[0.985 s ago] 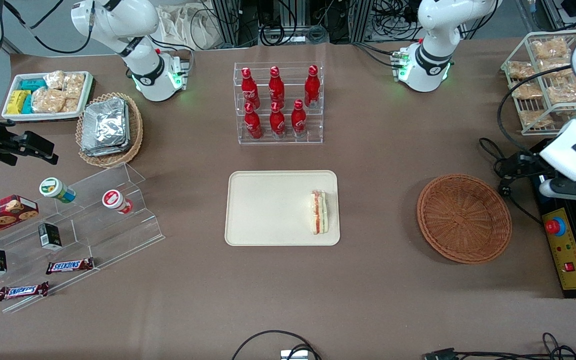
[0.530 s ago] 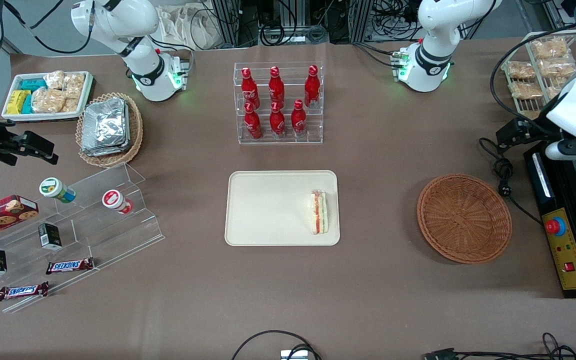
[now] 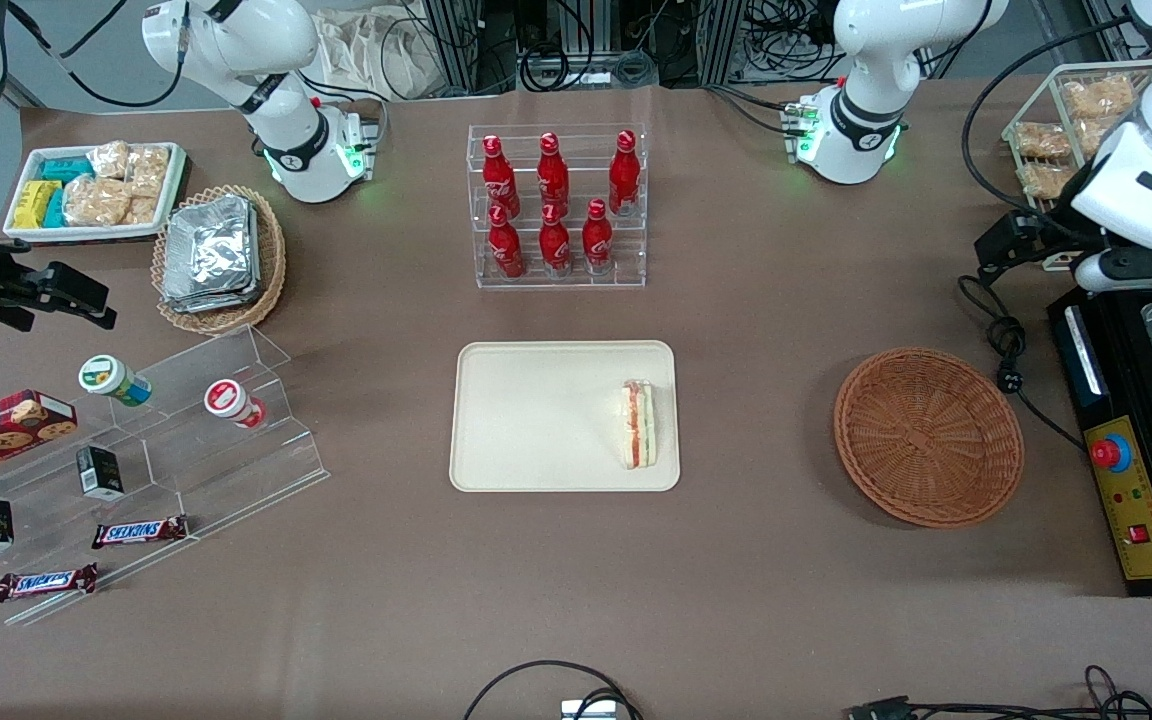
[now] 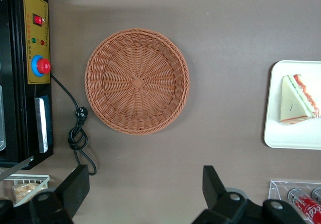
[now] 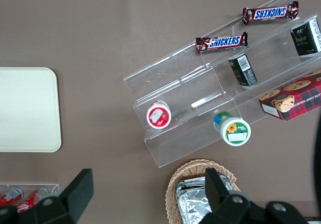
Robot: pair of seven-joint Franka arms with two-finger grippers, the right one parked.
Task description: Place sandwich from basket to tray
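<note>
One sandwich [image 3: 638, 423] on one tray [image 3: 536, 420]; pincer [image 4: 145, 191] open, high above the table.

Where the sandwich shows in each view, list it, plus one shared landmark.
Front view: sandwich lies on the tray, at the tray's edge nearest the basket.
Left wrist view: sandwich on the tray, gripper open above bare table beside the basket.
Right wrist view: not in it.
Landmark: the tray shows in all three.
</note>
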